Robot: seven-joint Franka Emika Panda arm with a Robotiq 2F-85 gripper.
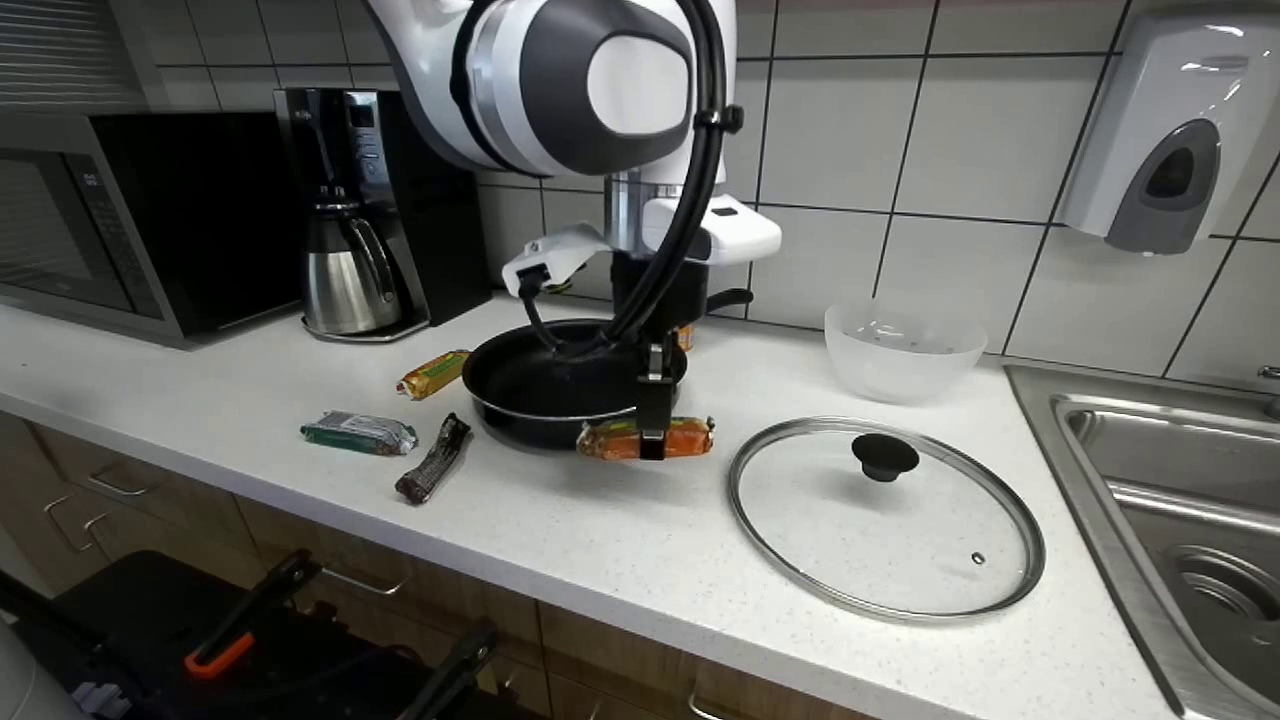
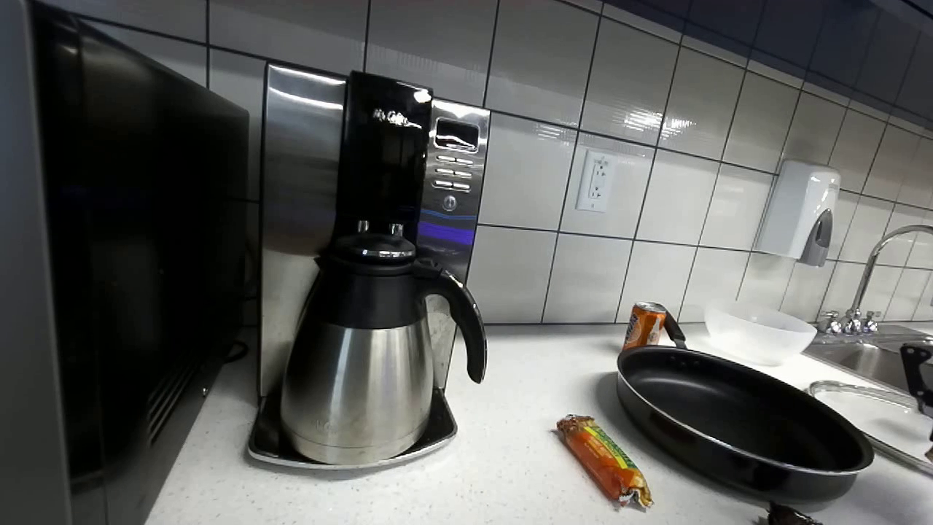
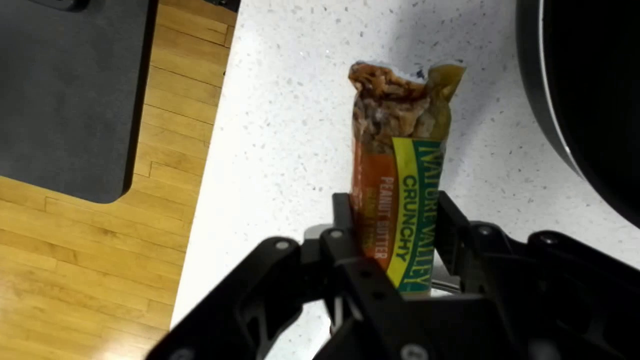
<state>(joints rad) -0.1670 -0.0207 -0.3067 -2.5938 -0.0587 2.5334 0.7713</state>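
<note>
Jaws clamped mid-length on a peanut butter bar (image 3: 397,200), ends poking out both sides, held above the bench (image 1: 560,525). Black pan (image 1: 520,425) just beside them, glass lid (image 1: 860,530) near them.

Near the smooth pan (image 2: 736,408) are a crinkled, glossy plastic wrapper (image 3: 402,190) and a clear, metal-rimmed glass lid (image 1: 870,535).
</note>
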